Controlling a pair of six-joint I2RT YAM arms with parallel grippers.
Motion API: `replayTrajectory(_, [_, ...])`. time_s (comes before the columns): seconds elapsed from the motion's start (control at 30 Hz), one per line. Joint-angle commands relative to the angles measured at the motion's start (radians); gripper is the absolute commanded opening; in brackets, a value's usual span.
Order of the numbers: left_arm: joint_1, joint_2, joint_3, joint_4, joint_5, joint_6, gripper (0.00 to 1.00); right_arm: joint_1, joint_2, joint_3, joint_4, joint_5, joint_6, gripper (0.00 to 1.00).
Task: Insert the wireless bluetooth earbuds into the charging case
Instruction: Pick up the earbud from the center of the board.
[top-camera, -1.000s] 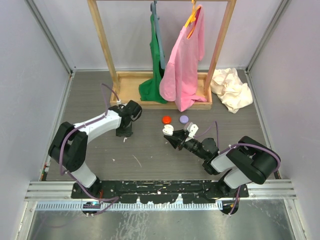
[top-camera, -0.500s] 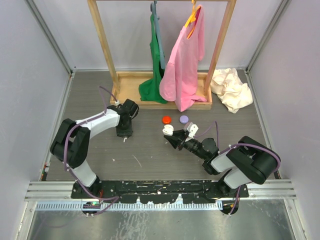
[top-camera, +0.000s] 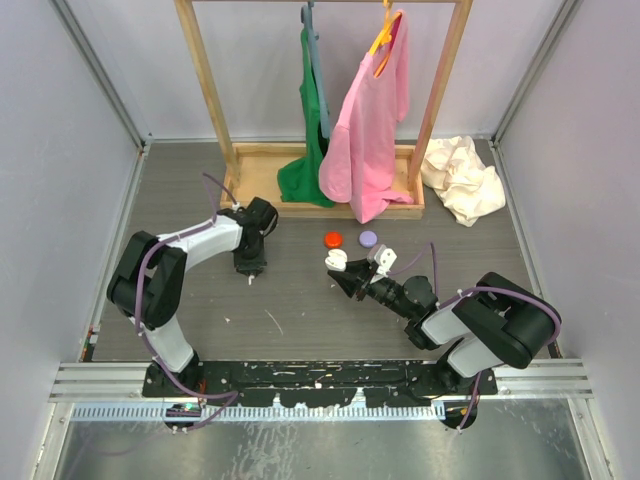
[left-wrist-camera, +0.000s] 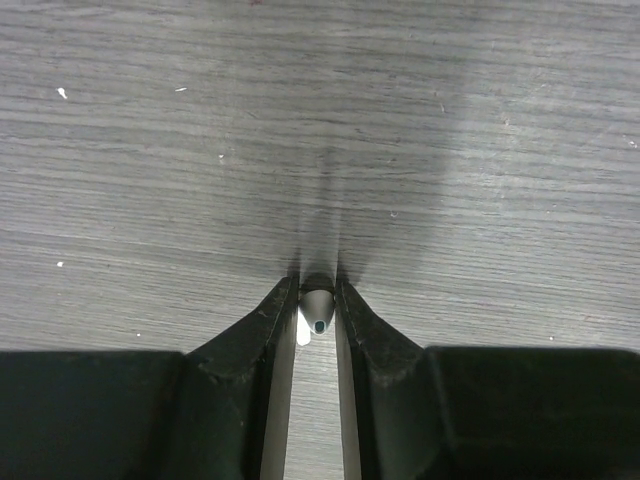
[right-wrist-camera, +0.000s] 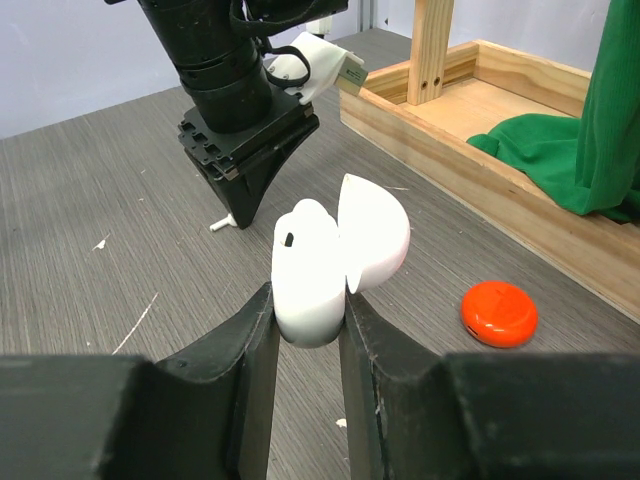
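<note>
"Earbud check: where is the small white wireless earbud (left-wrist-camera: 318, 305), and is it held?"

"It lies on the grey wood-grain bench (left-wrist-camera: 150, 150), down between the fingertips of your black left gripper (left-wrist-camera: 316, 285). The jaws stand on both sides of it. I cannot tell how firm a pinch they have, if any — so make sure they are closed on it, then lift slowly and watch that the earbud comes up with you."

"And the case?"

"Your black right gripper (right-wrist-camera: 305, 320) is clamped on the glossy white charging case (right-wrist-camera: 305, 275). The case is held off the bench with its rounded lid (right-wrist-camera: 375, 235) hinged open, well apart from the earbud. No view shows its sockets, so I cannot say whether one is already filled."

"How do I do this well?"

"Hold the case dead still and let the left arm do the travelling. Carry the earbud up and across, and line its stem up with a socket before you lower. Release only once it seats — a skewed entry would likely catch on the rim or flick the earbud away. Steer wide of the round red cap (right-wrist-camera: 500, 313) lying on the bench near the case."
</note>
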Motion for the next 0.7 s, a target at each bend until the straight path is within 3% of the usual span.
replayTrajectory(0.0, [0.011, 0.018, 0.024, 0.012, 0.022, 0.006, 0.22, 0.003, -0.020, 0.006, 0.181, -0.001, -0.017, 0.06])
replayTrajectory(0.67, [0.024, 0.032, 0.052, -0.075, 0.040, -0.028, 0.25, 0.003, -0.020, 0.006, 0.181, -0.003, -0.017, 0.06])
